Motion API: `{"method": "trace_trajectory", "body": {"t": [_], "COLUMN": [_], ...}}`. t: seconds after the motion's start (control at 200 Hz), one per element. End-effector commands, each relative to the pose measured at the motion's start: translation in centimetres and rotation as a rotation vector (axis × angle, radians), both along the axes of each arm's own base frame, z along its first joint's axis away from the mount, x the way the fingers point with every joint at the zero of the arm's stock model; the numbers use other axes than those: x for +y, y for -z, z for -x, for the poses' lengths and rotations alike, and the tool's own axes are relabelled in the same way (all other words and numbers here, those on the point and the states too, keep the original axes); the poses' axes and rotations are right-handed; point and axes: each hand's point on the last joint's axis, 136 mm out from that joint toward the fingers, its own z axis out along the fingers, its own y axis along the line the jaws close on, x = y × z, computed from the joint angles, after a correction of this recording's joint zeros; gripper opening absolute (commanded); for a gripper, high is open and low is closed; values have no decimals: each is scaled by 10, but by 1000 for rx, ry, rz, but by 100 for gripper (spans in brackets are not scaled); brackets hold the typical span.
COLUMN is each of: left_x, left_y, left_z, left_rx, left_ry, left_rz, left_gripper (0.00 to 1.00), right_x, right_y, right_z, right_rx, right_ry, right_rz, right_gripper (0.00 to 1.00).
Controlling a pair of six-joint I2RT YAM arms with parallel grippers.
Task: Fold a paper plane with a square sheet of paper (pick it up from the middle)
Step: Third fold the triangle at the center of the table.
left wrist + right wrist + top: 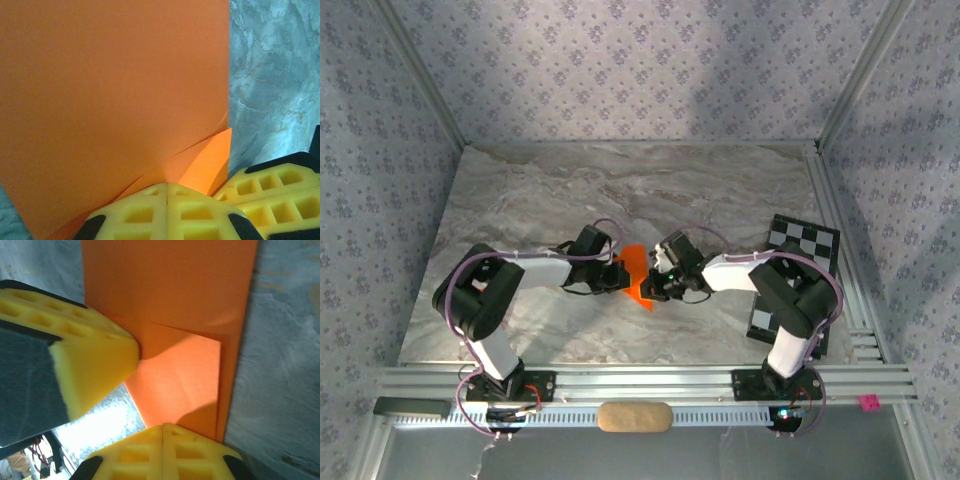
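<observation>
The two arms reach toward each other over the middle of the marble table (520, 190); the left gripper (617, 272) and the right gripper (658, 281) meet almost nose to nose, with the orange sheet of paper (636, 268) pinched between them. In the left wrist view the yellow fingers (140, 215) are pressed flat together on the near edge of the sheet; a brighter folded corner of it shows just above their tips; the other gripper's fingers sit close by on the right. In the right wrist view the fingers (135, 460) are likewise closed tight on the paper's edge; a creased, folded layer lies beside the left gripper's tip. The checkerboard card (808, 240) lies flat by the right arm, well apart from the paper.
</observation>
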Motion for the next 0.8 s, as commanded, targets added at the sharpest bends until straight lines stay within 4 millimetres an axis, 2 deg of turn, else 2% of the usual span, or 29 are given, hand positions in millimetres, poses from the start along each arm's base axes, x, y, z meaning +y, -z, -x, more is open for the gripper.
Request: {"method": "trace_trajectory", "body": {"t": [0.0, 0.2, 0.375, 0.52, 0.695, 0.795], "left_x": [6, 4, 1, 1, -2, -10], "left_y": [6, -11, -36, -57, -63, -56], "left_z": [3, -5, -12, -13, -5, 1], "left_rx": [29, 10, -25, -39, -25, -2], "left_ry": [-1, -57, -95, -137, -199, -188], "left_rz": [-36, -7, 37, 55, 93, 101], "left_gripper": [4, 8, 18, 22, 19, 16], "right_x": [-14, -21, -23, -22, -19, -19], "right_y": [22, 33, 33, 32, 32, 32], "right_z": [13, 23, 23, 22, 20, 19], "right_rx": [68, 95, 105, 119, 116, 111], "right_ry": [25, 67, 112, 162, 205, 220], "right_rz": [49, 63, 77, 73, 80, 83], "right_gripper": [2, 0, 0, 0, 0, 0]}}
